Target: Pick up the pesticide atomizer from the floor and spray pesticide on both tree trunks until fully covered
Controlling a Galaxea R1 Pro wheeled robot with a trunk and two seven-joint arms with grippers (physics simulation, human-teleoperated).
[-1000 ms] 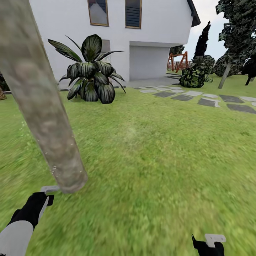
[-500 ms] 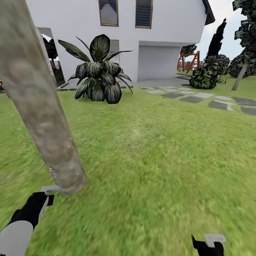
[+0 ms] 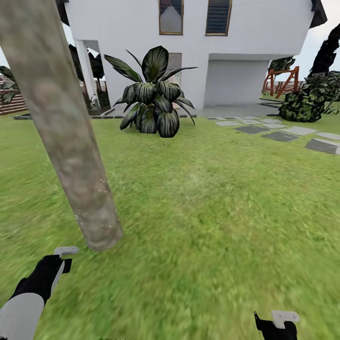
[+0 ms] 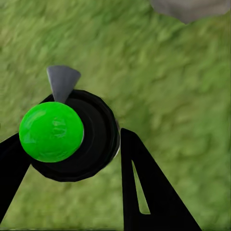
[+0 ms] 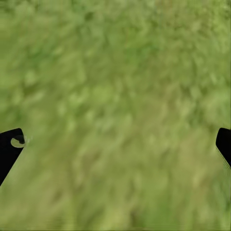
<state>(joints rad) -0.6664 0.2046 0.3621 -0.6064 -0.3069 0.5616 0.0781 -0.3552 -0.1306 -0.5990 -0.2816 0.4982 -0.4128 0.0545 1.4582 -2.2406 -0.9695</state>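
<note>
Atomizer (image 4: 72,137) in left tool (image 4: 67,159)

**What you cannot see clearly**

Your tree trunk (image 3: 66,127) runs off the top edge, crown unseen. Your right gripper (image 3: 276,326) is cut by the bottom edge. The grass (image 5: 115,96) under it is blurred.

Tree trunk (image 3: 71,141), left of frame: pale grey-brown, blotchy tan patches. Lawn (image 3: 212,212): mottled green. House (image 3: 255,28), top: white, brown-framed windows. Palm-like plant (image 3: 153,94), upper centre: dark green, pale-striped leaves. Stepping stones (image 3: 283,134), right: grey. Left gripper (image 4: 72,144): black fingers; atomizer (image 4: 72,137) being shown black with bright green cap, grey nozzle. Right gripper (image 5: 115,144): black fingertips at frame edges.
</note>
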